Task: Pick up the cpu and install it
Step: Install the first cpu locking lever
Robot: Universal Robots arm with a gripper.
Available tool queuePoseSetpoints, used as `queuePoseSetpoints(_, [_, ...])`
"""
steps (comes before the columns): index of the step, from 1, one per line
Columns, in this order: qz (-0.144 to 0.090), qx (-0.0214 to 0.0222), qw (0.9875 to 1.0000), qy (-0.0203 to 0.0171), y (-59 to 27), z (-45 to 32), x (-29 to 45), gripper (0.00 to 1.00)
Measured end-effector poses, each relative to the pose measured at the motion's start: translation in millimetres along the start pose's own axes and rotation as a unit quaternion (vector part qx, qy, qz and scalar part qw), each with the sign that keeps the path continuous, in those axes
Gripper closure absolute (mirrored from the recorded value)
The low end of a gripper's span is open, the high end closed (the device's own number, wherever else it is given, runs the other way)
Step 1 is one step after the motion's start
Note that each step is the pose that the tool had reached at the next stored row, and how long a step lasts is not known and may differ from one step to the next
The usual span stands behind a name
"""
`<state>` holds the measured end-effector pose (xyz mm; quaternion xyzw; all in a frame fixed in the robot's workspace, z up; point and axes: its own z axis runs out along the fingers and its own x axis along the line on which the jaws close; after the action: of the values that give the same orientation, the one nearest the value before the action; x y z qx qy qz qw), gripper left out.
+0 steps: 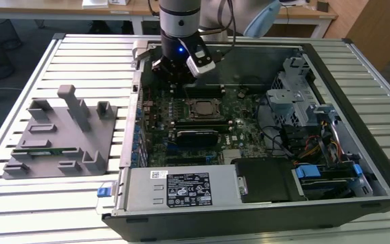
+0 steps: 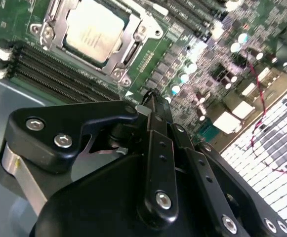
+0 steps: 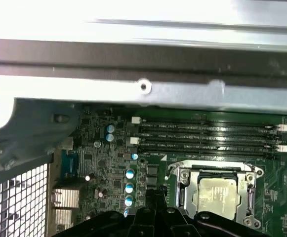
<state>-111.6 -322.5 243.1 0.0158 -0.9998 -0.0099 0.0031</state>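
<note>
the cpu (image 2: pixel 95 30) sits in its socket; gripper (image 2: pixel 150 101) fingers pressed together, empty.

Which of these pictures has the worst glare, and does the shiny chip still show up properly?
In the first wrist view the case's metal edge is washed out to white, while the cpu in its socket shows evenly lit. In the second wrist view the cpu gleams pale but stays readable, and the end effector looms dark and soft in the foreground. The exterior view is evenly lit.
</note>
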Motion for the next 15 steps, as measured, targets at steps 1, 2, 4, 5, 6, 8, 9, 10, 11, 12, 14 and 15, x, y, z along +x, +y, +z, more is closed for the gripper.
queuePoseSetpoints(1, [0.000,0.0001,1.0000,0.0000,2.0,-0.3,-0.1,0.89])
queuePoseSetpoints(2, [0.000,0.0001,1.0000,0.0000,4.1,-0.5,-0.1,0.89])
queuePoseSetpoints(4, [0.000,0.0001,1.0000,0.0000,8.8,-0.9,-0.2,0.89])
queuePoseSetpoints(5, [0.000,0.0001,1.0000,0.0000,11.0,-1.1,-0.3,0.89])
queuePoseSetpoints(6, [0.000,0.0001,1.0000,0.0000,12.6,-1.2,-0.3,0.89])
queuePoseSetpoints(8, [0.000,0.0001,1.0000,-0.0001,13.6,-1.2,-0.4,0.89])
queuePoseSetpoints(9, [0.000,0.0001,1.0000,-0.0002,13.7,-1.2,-0.5,0.89])
queuePoseSetpoints(10, [0.000,0.0001,1.0000,-0.0003,13.8,-1.2,-0.9,0.89])
queuePoseSetpoints(11, [0.000,0.0000,1.0000,-0.0003,14.0,-1.1,-1.6,0.89])
queuePoseSetpoints(12, [0.000,0.0000,1.0000,-0.0003,14.0,-1.1,-3.1,0.89])
queuePoseSetpoints(14, [0.000,-0.0002,1.0000,-0.0003,13.8,-1.2,-10.4,0.89])
queuePoseSetpoints(15, [0.000,-0.0001,1.0000,-0.0002,13.6,-1.2,-14.5,0.89])
